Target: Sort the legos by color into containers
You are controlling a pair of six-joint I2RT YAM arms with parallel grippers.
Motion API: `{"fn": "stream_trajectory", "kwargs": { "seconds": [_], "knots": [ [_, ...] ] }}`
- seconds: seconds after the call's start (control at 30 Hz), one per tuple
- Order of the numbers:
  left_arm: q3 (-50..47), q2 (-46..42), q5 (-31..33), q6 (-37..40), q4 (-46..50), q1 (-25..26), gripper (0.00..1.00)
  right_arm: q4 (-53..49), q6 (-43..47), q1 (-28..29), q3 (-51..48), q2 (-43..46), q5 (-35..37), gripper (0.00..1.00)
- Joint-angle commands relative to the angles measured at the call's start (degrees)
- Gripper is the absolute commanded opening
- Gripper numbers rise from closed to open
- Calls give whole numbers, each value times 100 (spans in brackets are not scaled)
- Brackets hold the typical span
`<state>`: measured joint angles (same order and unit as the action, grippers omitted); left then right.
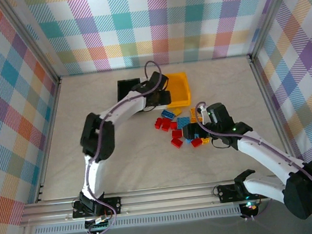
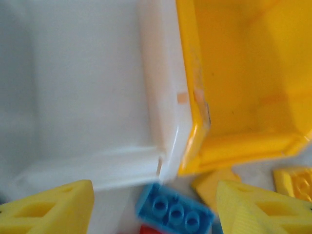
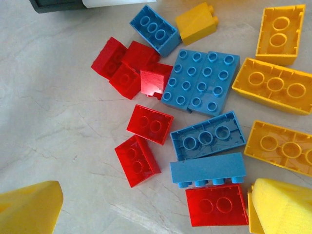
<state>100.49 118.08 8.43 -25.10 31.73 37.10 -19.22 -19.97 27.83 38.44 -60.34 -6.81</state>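
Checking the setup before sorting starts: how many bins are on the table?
3, in a row at the back: black bin on the left, white bin in the middle and partly hidden, yellow bin on the right.

White-shelled left arm (image 1: 119,106) and right arm (image 1: 267,156), black joints, purple cables, yellow pincer fingers (image 3: 29,209).

top: overhead from behind, whole table (image 1: 121,159) | wrists: close, downward (left blurred) | shared: legos (image 1: 183,121)
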Motion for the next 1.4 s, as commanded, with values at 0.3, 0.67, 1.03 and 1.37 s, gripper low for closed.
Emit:
{"fn": "stream_trajectory", "kwargs": {
  "seconds": [0.3, 0.67, 1.03, 1.37],
  "knots": [
    [-3023, -2077, -553, 305, -568, 237, 63, -19, -147, 38, -59, 220, -390, 100],
    [-3619, -1907, -696, 609, -869, 435, 60, -66, -249, 38, -276, 438, -417, 100],
    [-2786, -757, -527, 982, -821, 367, 57, -135, -230, 38, -244, 537, -274, 100],
    [-2145, -249, -584, 1320, -677, 170, 49, 5, -288, 42, -271, 364, -325, 100]
  ]
}}
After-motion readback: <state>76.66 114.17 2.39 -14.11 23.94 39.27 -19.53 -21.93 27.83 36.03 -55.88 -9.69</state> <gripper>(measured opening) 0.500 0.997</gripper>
